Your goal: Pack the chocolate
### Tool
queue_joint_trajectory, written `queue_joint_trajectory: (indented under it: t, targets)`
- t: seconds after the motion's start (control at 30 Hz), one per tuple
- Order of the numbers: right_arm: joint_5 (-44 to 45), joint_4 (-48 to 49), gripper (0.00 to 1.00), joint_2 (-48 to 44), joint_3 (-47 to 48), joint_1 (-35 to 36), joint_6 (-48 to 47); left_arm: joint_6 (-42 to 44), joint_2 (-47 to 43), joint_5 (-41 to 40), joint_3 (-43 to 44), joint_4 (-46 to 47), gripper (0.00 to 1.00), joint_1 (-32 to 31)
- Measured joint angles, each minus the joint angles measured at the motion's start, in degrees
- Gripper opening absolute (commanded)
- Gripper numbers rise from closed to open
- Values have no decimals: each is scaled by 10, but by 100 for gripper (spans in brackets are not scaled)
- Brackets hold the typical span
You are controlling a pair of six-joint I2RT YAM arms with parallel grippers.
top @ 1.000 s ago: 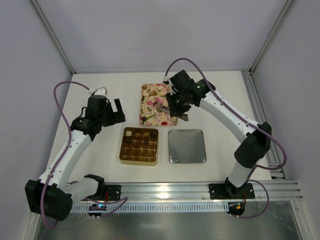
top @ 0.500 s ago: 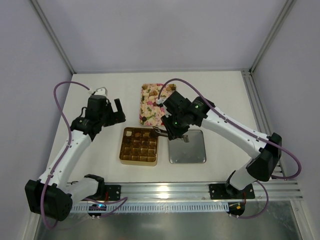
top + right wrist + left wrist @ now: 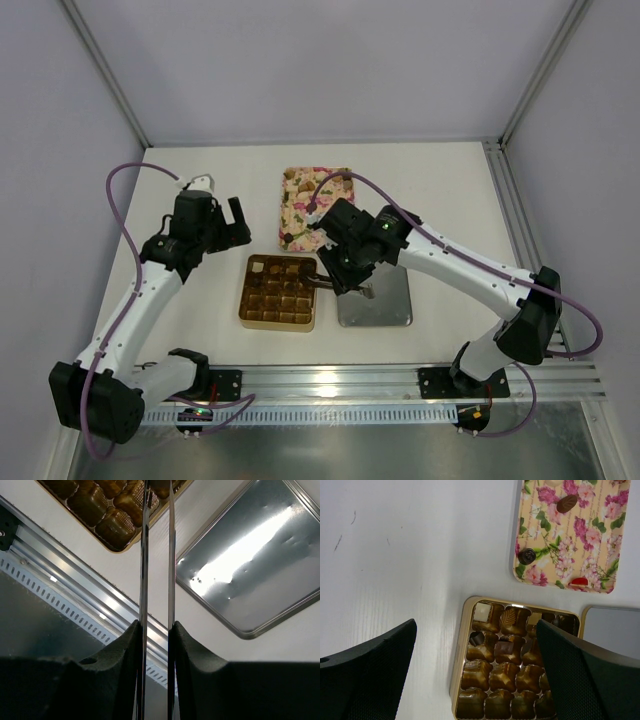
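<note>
Brown chocolate pieces [image 3: 508,649] fill some cells of the square gold box [image 3: 247,297]; others stay empty. More chocolate [image 3: 567,503] lies on the pink flowered tray [image 3: 290,212]. My right gripper [image 3: 156,625] is shut on metal tongs [image 3: 145,555]. The two blades pinch a brown chocolate [image 3: 160,487] at their tips, above the gold box's [image 3: 100,510] right edge. In the top view the tongs' tips [image 3: 316,283] sit over that edge. My left gripper [image 3: 480,680] hangs open over bare table, behind and left of the box, holding nothing.
A square silver lid [image 3: 375,296] lies right of the gold box, partly under my right arm. The aluminium rail [image 3: 400,378] runs along the near table edge. A dark round chocolate [image 3: 526,556] and a red piece [image 3: 578,582] sit near the tray's front.
My right arm has swung from over the pink tray toward the near rail, to the gold box's right edge, carrying the tongs. The left arm has not moved.
</note>
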Motion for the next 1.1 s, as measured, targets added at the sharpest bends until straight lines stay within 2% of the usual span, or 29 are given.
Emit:
queue_joint_trajectory:
  t: [0.2,0.33,0.8,0.93,1.1]
  targets:
    - [0,3,34,-3,-12,11,5,0,0,0,0,0,100,0]
    - [0,4,39,-3,-16,13,6,0,-2,0,0,0,100,0]
    - [16,9,41,-5,-16,5,7,0,-3,0,0,0,100,0]
    - [26,12,41,-10,-11,-43,3,0,-4,0,0,0,100,0]
    - [47,34,41,-13,-8,-174,-12,0,-6,2,0,0,100,0]
